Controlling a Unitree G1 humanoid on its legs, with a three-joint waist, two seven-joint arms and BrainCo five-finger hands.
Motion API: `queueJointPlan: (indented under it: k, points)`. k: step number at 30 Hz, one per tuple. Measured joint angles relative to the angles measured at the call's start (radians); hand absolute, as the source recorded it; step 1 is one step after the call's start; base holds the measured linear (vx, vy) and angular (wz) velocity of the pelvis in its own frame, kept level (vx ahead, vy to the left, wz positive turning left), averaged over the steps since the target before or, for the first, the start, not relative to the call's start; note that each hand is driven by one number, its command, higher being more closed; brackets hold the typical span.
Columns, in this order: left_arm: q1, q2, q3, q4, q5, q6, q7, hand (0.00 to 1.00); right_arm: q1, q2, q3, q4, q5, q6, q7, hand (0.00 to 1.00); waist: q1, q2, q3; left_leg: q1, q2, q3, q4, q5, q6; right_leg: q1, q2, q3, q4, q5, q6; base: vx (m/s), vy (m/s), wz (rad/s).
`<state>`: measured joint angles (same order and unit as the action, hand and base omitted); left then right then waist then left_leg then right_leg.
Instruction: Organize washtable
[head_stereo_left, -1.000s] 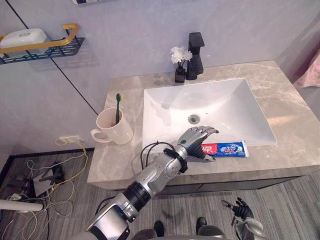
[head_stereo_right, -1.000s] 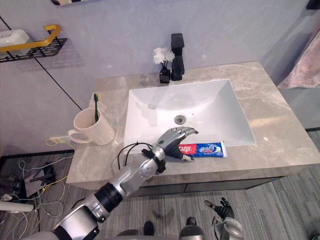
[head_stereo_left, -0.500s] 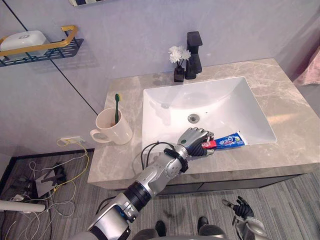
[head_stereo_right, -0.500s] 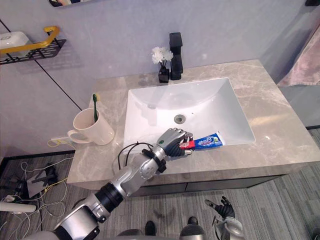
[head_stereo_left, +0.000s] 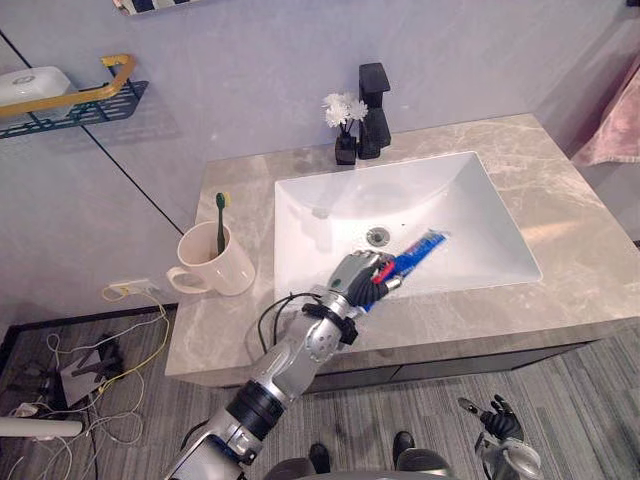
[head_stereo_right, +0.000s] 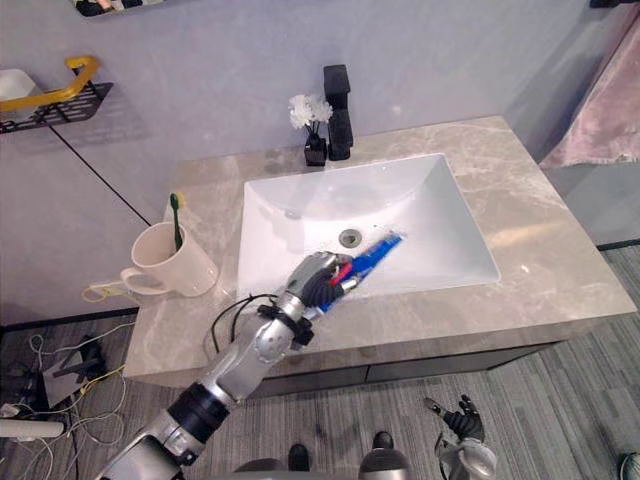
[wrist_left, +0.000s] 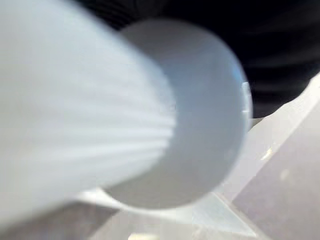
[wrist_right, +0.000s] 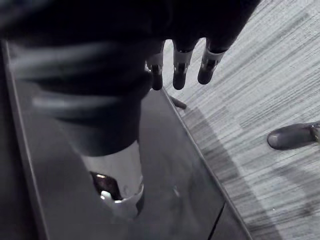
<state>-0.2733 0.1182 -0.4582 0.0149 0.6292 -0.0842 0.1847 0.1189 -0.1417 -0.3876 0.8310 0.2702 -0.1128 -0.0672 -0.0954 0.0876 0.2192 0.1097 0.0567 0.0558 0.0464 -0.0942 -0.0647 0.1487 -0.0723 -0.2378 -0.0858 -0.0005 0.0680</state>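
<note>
Left eye view. Item: toothpaste tube (head_stereo_left: 418, 248), red end clenched in the left hand (head_stereo_left: 362, 281), blue body slanting over the sink (head_stereo_left: 470, 190) front slope. Mug (head_stereo_left: 212, 265) with toothbrush (head_stereo_left: 221, 220) stands left of the sink. Right hand (head_stereo_left: 500, 425) hangs below the sink's front edge, fingers loose. Handling note — keep the clasp firm, carry the tube left of the sink and lower it steeply into the mug beside the brush.
</note>
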Motion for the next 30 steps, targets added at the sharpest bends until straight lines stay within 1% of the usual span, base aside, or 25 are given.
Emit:
queueJointPlan:
  k: [3,6,8,10,12,13,15,17,18,19,21,23,24,26,27,29,30]
  points:
    - [0.015,-0.002,0.016,-0.067,-0.025,-0.001,0.013,1.0,0.012,0.018,-0.039,-0.027,0.036,0.0,-0.008,0.0,0.0,-0.002,-0.001,0.002,0.0,0.006,-0.001,0.0,0.0,-0.001,0.0,0.008,0.0,0.0,0.0,-0.01,0.005,-0.08]
    - [0.044,-0.035,0.063,-0.138,-0.061,-0.002,0.029,1.0,0.038,0.041,-0.084,-0.084,0.073,-0.02,-0.018,0.0,0.002,-0.005,-0.003,0.008,0.0,0.027,0.0,0.0,0.0,-0.004,0.0,0.024,0.003,0.0,-0.001,-0.01,0.006,-0.17]
    - [0.067,-0.058,0.096,-0.176,-0.099,-0.003,0.046,1.0,0.062,0.063,-0.131,-0.132,0.085,-0.033,-0.027,0.0,0.004,-0.008,-0.016,0.007,0.001,0.036,-0.001,0.0,0.0,-0.013,0.001,0.041,0.007,0.0,-0.001,-0.01,-0.001,-0.16]
    - [0.082,-0.06,0.11,-0.193,-0.127,-0.003,0.061,1.0,0.085,0.077,-0.148,-0.179,0.096,-0.037,-0.035,0.0,0.004,-0.014,-0.027,0.011,0.002,0.047,-0.001,0.0,0.001,-0.017,0.001,0.05,0.011,0.0,-0.001,-0.02,0.0,-0.16]
    - [0.102,-0.065,0.124,-0.233,-0.153,-0.002,0.064,1.0,0.101,0.095,-0.171,-0.233,0.106,-0.038,-0.045,0.0,0.003,-0.018,-0.03,0.013,0.006,0.06,0.003,-0.006,0.01,-0.017,0.004,0.052,0.016,0.0,-0.001,-0.04,-0.001,-0.1]
    - [0.112,-0.069,0.128,-0.261,-0.167,-0.002,0.067,1.0,0.114,0.099,-0.175,-0.267,0.112,-0.038,-0.048,0.0,0.003,-0.025,-0.034,0.013,0.007,0.062,0.005,-0.007,0.011,-0.017,0.004,0.054,0.018,0.0,-0.001,-0.05,-0.002,-0.04]
    - [0.135,-0.081,0.145,-0.307,-0.188,-0.007,0.069,1.0,0.127,0.105,-0.191,-0.339,0.113,-0.037,-0.056,0.0,0.004,-0.027,-0.046,0.012,0.014,0.076,0.005,-0.02,0.019,-0.027,0.011,0.059,0.024,0.0,-0.001,-0.06,0.001,-0.15]
    - [0.149,-0.085,0.162,-0.336,-0.201,-0.011,0.071,1.0,0.14,0.107,-0.208,-0.447,0.113,-0.037,-0.063,0.0,0.007,-0.032,-0.061,0.01,0.016,0.093,0.009,-0.024,0.018,-0.038,0.012,0.075,0.031,0.001,-0.001,-0.04,0.008,-0.23]
    - [0.153,-0.085,0.171,-0.344,-0.208,-0.014,0.07,1.0,0.156,0.107,-0.235,-0.55,0.112,-0.038,-0.063,0.0,0.008,-0.038,-0.074,0.01,0.016,0.098,0.011,-0.026,0.019,-0.04,0.011,0.078,0.033,0.001,-0.001,-0.04,0.005,-0.1]
    - [0.159,-0.085,0.177,-0.35,-0.209,-0.015,0.069,1.0,0.157,0.106,-0.247,-0.587,0.112,-0.038,-0.063,0.0,0.007,-0.037,-0.081,0.01,0.016,0.101,0.012,-0.027,0.019,-0.042,0.012,0.081,0.033,0.001,-0.001,-0.04,0.005,-0.16]
    - [0.183,-0.085,0.192,-0.371,-0.229,-0.017,0.065,1.0,0.157,0.09,-0.292,-0.718,0.112,-0.039,-0.063,0.0,0.005,-0.043,-0.095,0.008,0.022,0.119,0.023,-0.037,0.019,-0.049,0.017,0.099,0.035,0.001,-0.002,-0.01,0.0,-0.22]
    - [0.195,-0.085,0.195,-0.372,-0.232,-0.018,0.056,1.0,0.162,0.076,-0.322,-0.814,0.111,-0.039,-0.062,0.0,0.004,-0.048,-0.104,0.008,0.027,0.128,0.029,-0.043,0.017,-0.051,0.021,0.107,0.035,0.002,-0.002,0.0,-0.013,-0.15]
    - [0.202,-0.085,0.195,-0.372,-0.235,-0.02,0.051,1.0,0.166,0.056,-0.33,-0.869,0.111,-0.041,-0.058,0.0,0.002,-0.052,-0.109,0.008,0.029,0.129,0.029,-0.043,0.016,-0.053,0.023,0.108,0.035,0.002,-0.002,0.01,-0.019,-0.09]
    - [0.214,-0.085,0.195,-0.372,-0.238,-0.021,0.036,1.0,0.169,0.027,-0.343,-0.942,0.108,-0.041,-0.045,0.0,-0.001,-0.054,-0.119,0.002,0.031,0.134,0.028,-0.044,0.014,-0.063,0.026,0.116,0.035,0.003,-0.004,0.01,-0.016,-0.1]
    - [0.216,-0.085,0.195,-0.372,-0.241,-0.021,0.03,1.0,0.168,0.018,-0.351,-0.964,0.107,-0.042,-0.036,0.0,-0.001,-0.051,-0.124,-0.002,0.031,0.135,0.028,-0.044,0.014,-0.068,0.027,0.119,0.035,0.004,-0.006,0.02,-0.015,-0.14]
    - [0.216,-0.084,0.202,-0.372,-0.245,-0.022,0.01,1.0,0.157,-0.03,-0.352,-1.037,0.101,-0.05,-0.013,0.0,-0.001,-0.051,-0.127,-0.004,0.032,0.137,0.028,-0.044,0.014,-0.073,0.029,0.128,0.035,0.006,-0.009,0.01,-0.01,-0.1]
    - [0.216,-0.084,0.205,-0.372,-0.246,-0.022,0.005,1.0,0.15,-0.041,-0.352,-1.053,0.1,-0.056,-0.006,0.0,-0.001,-0.05,-0.128,-0.004,0.032,0.137,0.028,-0.044,0.014,-0.074,0.029,0.128,0.035,0.006,-0.009,0.0,-0.006,-0.04]
